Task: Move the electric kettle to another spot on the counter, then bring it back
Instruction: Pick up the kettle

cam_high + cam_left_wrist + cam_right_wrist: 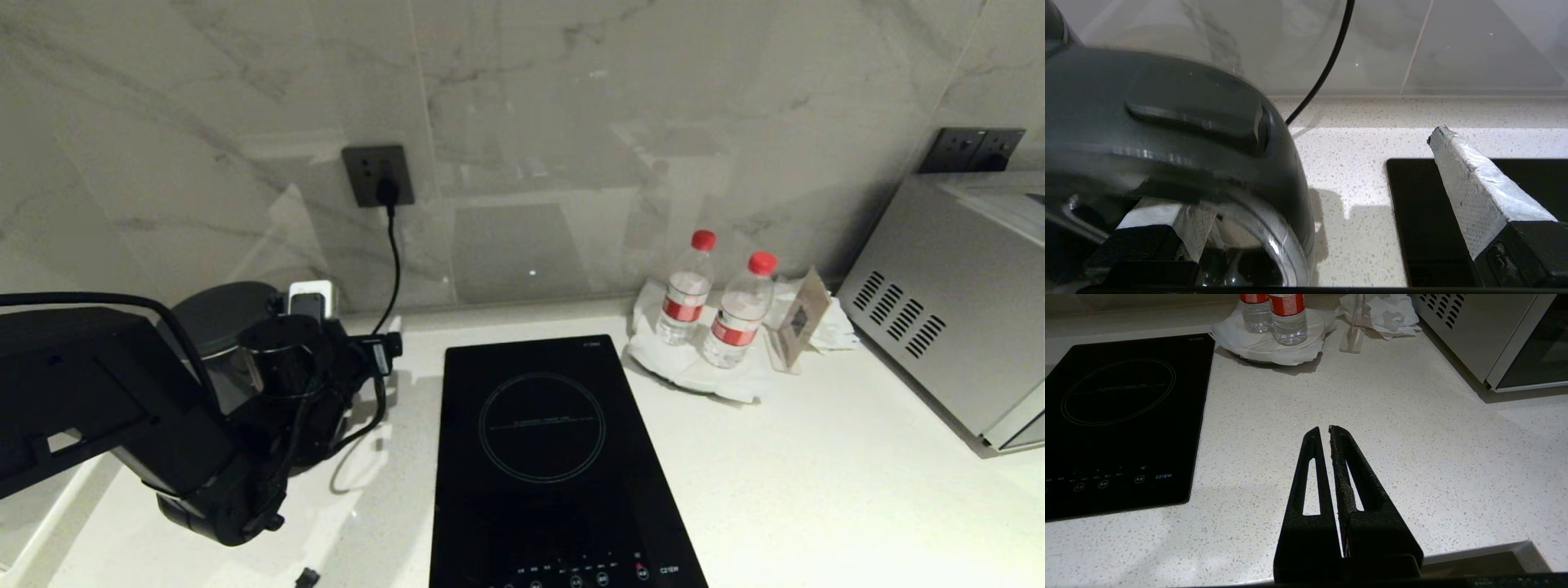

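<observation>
The dark grey electric kettle (216, 314) stands at the back left of the white speckled counter (816, 457), mostly hidden behind my left arm (204, 457); only its domed lid shows. Up close, its curved handle (1167, 122) fills the left wrist view. My left gripper (1306, 167) is open wide around that handle. One taped finger (1163, 220) is half hidden behind the handle, and the other finger (1474, 192) hangs over the hob's edge. My right gripper (1323, 430) is shut and empty above the counter (1412, 457) near its front edge.
A black induction hob (547, 457) lies right of the kettle. A cord (396, 253) runs from the wall socket (378, 175) down behind the arm. Two water bottles (686, 286) on a white plate, a card stand (804, 322) and a silver oven (955, 302) stand to the right.
</observation>
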{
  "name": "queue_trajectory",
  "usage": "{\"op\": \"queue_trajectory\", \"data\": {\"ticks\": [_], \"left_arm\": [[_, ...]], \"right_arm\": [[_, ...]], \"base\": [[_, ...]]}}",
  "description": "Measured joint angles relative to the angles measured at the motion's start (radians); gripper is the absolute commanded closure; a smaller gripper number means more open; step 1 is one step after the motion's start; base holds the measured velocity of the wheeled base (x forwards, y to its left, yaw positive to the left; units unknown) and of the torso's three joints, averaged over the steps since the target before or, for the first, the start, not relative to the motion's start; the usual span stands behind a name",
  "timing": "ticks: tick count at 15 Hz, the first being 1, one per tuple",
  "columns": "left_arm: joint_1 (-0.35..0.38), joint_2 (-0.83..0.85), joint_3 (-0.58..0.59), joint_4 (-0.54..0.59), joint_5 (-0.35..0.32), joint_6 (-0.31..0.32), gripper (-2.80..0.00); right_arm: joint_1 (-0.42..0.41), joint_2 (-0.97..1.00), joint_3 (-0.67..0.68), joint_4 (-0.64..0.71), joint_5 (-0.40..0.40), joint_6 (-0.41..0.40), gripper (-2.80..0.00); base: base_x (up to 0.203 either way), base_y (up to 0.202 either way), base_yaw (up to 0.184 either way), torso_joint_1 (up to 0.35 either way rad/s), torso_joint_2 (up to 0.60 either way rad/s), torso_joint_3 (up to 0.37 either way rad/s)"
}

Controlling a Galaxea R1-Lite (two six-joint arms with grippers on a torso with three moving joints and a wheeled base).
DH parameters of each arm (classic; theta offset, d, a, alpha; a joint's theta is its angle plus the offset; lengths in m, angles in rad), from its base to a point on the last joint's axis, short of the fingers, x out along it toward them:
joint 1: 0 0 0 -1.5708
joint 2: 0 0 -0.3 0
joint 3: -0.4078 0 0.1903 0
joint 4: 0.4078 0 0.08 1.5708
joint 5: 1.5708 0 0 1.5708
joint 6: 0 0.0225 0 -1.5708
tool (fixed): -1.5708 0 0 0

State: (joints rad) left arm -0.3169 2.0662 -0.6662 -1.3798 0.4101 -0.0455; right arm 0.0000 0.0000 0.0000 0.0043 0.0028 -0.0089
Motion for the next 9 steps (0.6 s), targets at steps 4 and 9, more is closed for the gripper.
{"op": "queue_trajectory", "data": {"ticks": [4, 9], "left_arm": [[0.013, 0.000, -0.003, 0.000, -0.005, 0.001, -2.80], [0.016, 0.000, -0.004, 0.001, -0.006, 0.001, -2.80]], "right_arm": [[0.000, 0.000, 0.000, 0.000, 0.000, 0.000, 0.00], [0.000, 0.000, 0.000, 0.000, 0.000, 0.000, 0.00]], "base": [[0.000, 0.000, 0.000, 0.000, 0.00, 0.000], [0.000, 0.000, 0.000, 0.000, 0.00, 0.000]]}}
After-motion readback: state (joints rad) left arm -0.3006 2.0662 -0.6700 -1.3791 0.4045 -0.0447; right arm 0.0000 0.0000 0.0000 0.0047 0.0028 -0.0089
